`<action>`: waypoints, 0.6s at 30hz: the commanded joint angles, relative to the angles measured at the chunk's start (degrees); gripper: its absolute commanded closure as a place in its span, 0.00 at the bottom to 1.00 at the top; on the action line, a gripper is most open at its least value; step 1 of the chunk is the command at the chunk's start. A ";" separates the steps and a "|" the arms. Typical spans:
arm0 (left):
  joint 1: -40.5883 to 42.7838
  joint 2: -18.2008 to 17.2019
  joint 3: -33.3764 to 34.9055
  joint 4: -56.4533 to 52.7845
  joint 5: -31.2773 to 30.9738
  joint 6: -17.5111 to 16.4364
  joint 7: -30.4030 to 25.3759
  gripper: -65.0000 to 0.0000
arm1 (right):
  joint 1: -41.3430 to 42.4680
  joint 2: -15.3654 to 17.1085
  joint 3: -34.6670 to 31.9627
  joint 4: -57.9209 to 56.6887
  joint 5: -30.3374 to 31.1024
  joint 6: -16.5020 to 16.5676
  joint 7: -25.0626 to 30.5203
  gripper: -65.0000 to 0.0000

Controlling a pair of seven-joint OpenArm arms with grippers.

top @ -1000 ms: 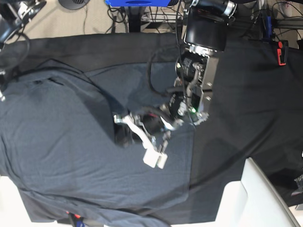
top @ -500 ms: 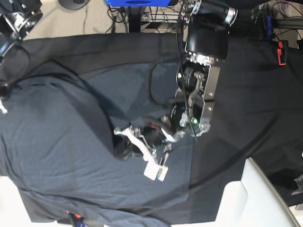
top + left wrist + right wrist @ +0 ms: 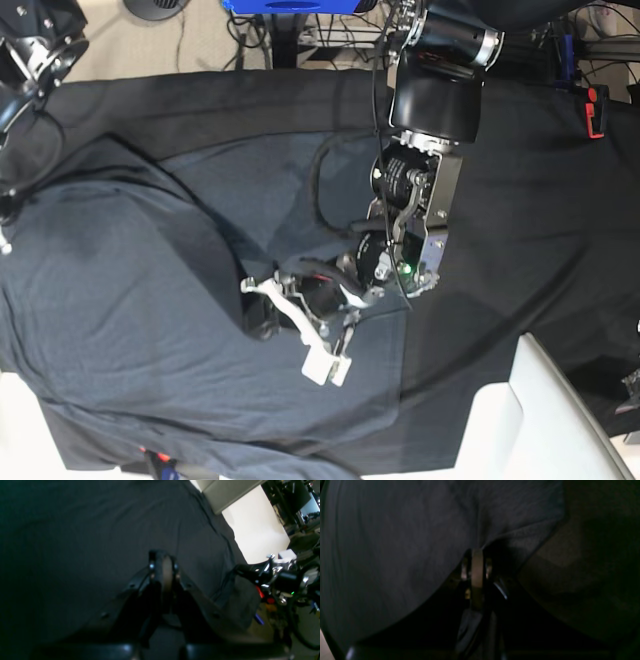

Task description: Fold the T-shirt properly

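Observation:
The dark slate-grey T-shirt (image 3: 130,300) lies spread over the left half of the table. My left gripper (image 3: 262,315) is low over the shirt's middle. In the left wrist view it (image 3: 162,557) is shut, with shirt fabric (image 3: 75,542) gathered at its tips. My right arm (image 3: 30,50) runs down the left edge of the base view, and its gripper is cut off there. In the right wrist view my right gripper (image 3: 477,552) is shut on a pinch of the shirt (image 3: 395,542), which hangs away from it.
The black table cloth (image 3: 530,200) covers the right half. A white chair-like object (image 3: 540,410) stands at the front right corner. A red clamp (image 3: 595,110) sits at the far right edge. Metal hardware and cables (image 3: 280,580) lie beyond the shirt's edge.
My left gripper has slid slightly forward over the shirt. My right arm at the left edge has shifted slightly.

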 commanded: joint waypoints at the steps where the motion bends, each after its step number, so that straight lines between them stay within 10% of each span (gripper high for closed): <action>1: -1.70 0.68 -0.04 1.11 -1.14 -0.58 -3.07 1.00 | 0.76 1.14 -0.04 0.01 0.60 -0.32 1.61 1.00; 18: -3.01 1.03 0.14 -3.37 -1.14 2.85 -8.87 1.00 | 2.52 1.23 0.14 -5.88 0.86 -0.41 8.56 1.00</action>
